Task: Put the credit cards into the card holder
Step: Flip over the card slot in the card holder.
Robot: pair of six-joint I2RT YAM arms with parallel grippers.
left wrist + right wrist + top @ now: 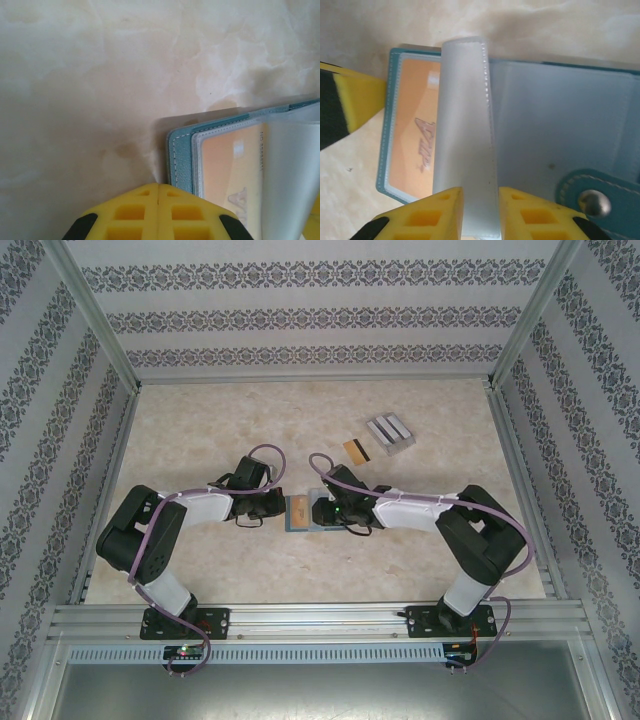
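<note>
Lying open mid-desk (220, 420), the card holder (305, 512) already has one orange card (412, 140) in a clear pocket. The right claw (479, 195) is part open around an upright clear pocket leaf (467, 125), while the left claw (159, 190), fingers together, sits just beside the holder's left edge. An orange-gold card (354, 450) waits near a pale grey rack (390, 432); whether that rack holds more cards cannot be told. The desk is cream and marbled, enclosed by patterned walls (320, 300) in a metal frame (95, 310).

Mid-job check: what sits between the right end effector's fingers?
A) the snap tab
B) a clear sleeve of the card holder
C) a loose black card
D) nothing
B: the right end effector is part open around a clear sleeve standing up from the open card holder.
</note>
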